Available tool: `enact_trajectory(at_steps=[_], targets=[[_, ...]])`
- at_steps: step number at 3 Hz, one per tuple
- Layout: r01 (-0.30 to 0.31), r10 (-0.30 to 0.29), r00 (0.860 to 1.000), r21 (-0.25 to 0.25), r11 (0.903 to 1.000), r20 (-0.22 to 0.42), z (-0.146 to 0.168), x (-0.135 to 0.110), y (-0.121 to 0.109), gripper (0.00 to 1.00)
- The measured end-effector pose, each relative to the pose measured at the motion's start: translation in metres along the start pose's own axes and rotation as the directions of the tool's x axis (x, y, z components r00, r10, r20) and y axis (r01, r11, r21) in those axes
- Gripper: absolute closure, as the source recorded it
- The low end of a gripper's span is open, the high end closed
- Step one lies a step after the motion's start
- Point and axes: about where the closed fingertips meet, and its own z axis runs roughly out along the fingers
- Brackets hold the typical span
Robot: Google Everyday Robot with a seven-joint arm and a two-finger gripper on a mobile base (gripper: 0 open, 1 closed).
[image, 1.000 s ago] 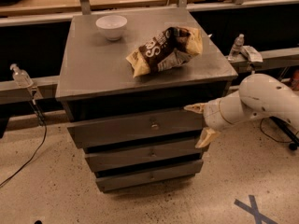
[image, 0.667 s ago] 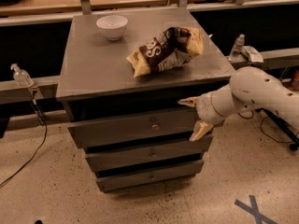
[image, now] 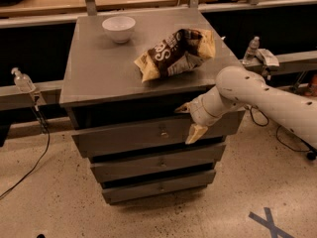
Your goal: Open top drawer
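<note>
The top drawer (image: 124, 139) is the widest of three dull grey drawer fronts in a grey cabinet, with a small round knob (image: 163, 134) near its middle. It stands a little proud of the cabinet, with a dark gap above it. My gripper (image: 188, 121) comes in from the right on a white arm (image: 257, 95). Its two tan fingers are spread apart, one above the drawer's top edge and one over the front panel, just right of the knob. Nothing is held.
On the cabinet top (image: 99, 68) lie a white bowl (image: 119, 28) and a crumpled brown and yellow snack bag (image: 176, 51). Two narrower drawers (image: 156, 162) sit below. Bottles stand on side rails at the left (image: 22, 81) and right (image: 251, 48). Blue tape marks the floor (image: 270, 222).
My gripper and arm have moved left along the top drawer's front, from its right end to just right of the knob. The drawer looks unchanged.
</note>
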Motion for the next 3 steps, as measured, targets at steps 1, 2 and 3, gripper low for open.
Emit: enact_trajectory(at_steps=[1,2,3], targets=[[-0.007,0.007,1.000,-0.052,0.9986,0.004,0.008,-0.001,0.015,0.28],[-0.002,0.003,1.000,-0.074,0.9973,0.012,-0.008,-0.010,0.037,0.26],[-0.017,0.019,1.000,-0.106,0.9942,0.019,-0.034,-0.021,0.073,0.28]])
